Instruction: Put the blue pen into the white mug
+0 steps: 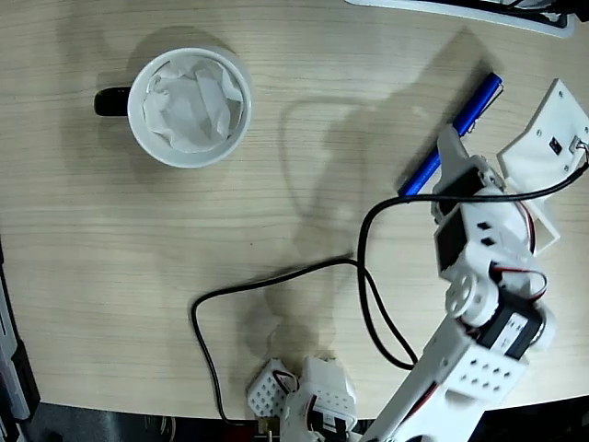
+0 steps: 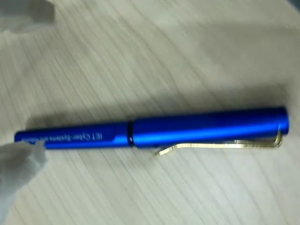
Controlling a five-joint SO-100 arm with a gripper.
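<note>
While the slim glossy blue pen (image 2: 154,131) lies flat on the wooden table (image 1: 276,184), far from the paper-lined white ceramic mug (image 1: 190,106), the tool (image 1: 460,152) hovers over it, spread unclear, everything left.

The white mug (image 1: 189,106) sits at ten o'clock on the table (image 1: 110,276); the blue pen (image 1: 453,134) lies at two o'clock, partly under the fingers (image 1: 451,152).

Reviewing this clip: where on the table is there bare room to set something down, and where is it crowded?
Bare wood lies between the white mug and the blue pen, and below the mug down to the black cable. The right side is crowded: pen, gripper, arm.
</note>
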